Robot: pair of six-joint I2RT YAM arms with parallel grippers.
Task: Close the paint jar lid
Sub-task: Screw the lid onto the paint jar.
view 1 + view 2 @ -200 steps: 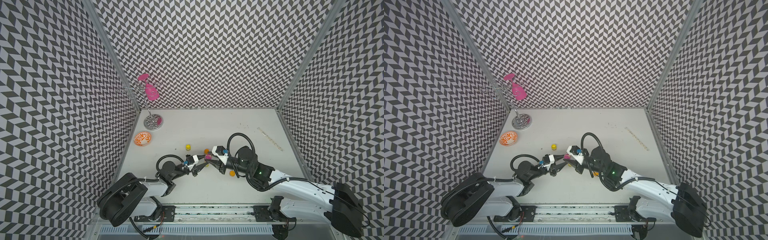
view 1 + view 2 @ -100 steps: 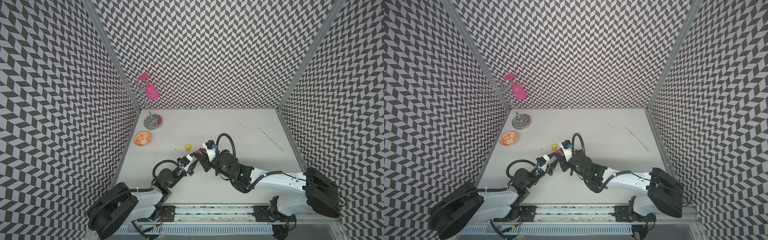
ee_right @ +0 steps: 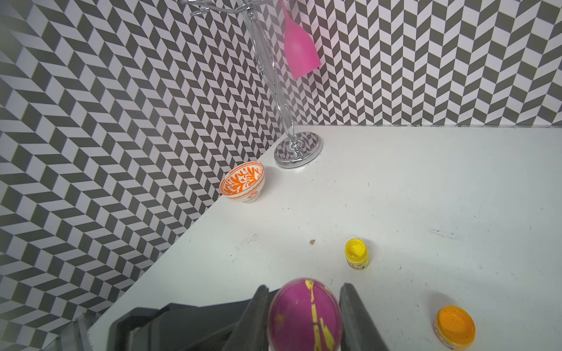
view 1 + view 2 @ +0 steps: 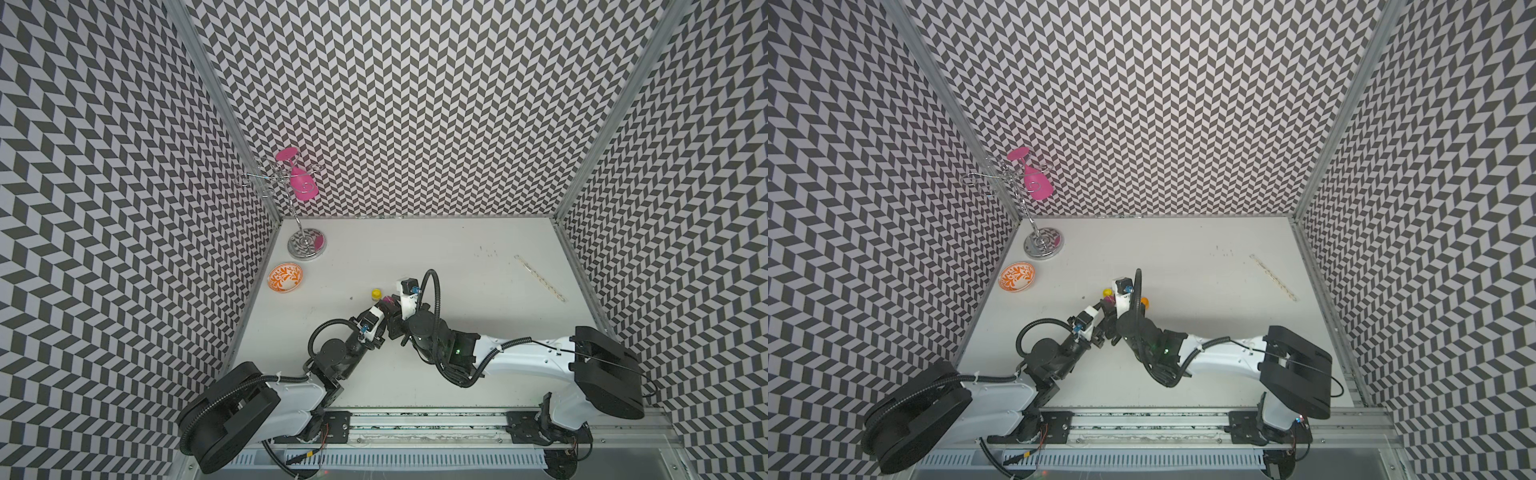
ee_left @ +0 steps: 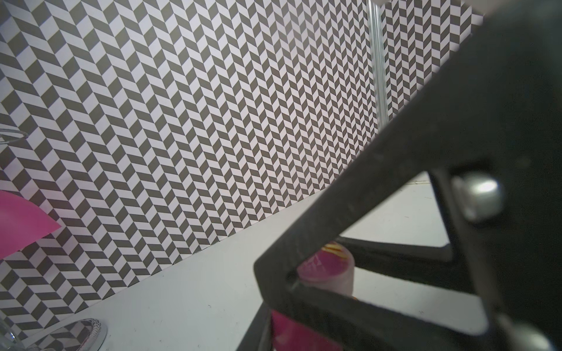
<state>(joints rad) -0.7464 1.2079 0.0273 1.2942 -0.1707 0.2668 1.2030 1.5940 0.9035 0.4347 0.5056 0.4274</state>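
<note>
Surveying the white table [image 4: 457, 249] from left to right:

Against the left wall stands one orange-patterned bowl [image 4: 285, 278], upright. Just beyond it, in the far left corner, is one chrome stand [image 4: 306, 245] with one pink glass [image 4: 302, 187] hanging upside down from its arms.

Paint jars counted: three.

- The yellow paint jar [image 3: 356, 253] stands upright near the middle of the table with its lid on. It carries a label low on its side, but the print is too small to read.
- The magenta paint jar [image 3: 305, 316] is just right of and nearer than the yellow one, held between the two arms. Its lid is streaked with yellow paint, and no writing is legible on it.
- The orange paint jar [image 3: 454, 326] stands to the right of the magenta one, apart from it, lid on. There is lettering along its edge, but it is unreadable.

Tools counted: two.

- The left gripper [image 4: 385, 316] is closed narrow. A magenta surface lies against its finger in the left wrist view, apparently the lower body of the same jar.
- The right gripper [image 3: 304, 293] has its fingers pressed on either side of the magenta jar's top.

Well apart, toward the right wall, lies one pale patterned strip [image 4: 539, 278], flat and at a slant. No text can be made out on it.
</note>
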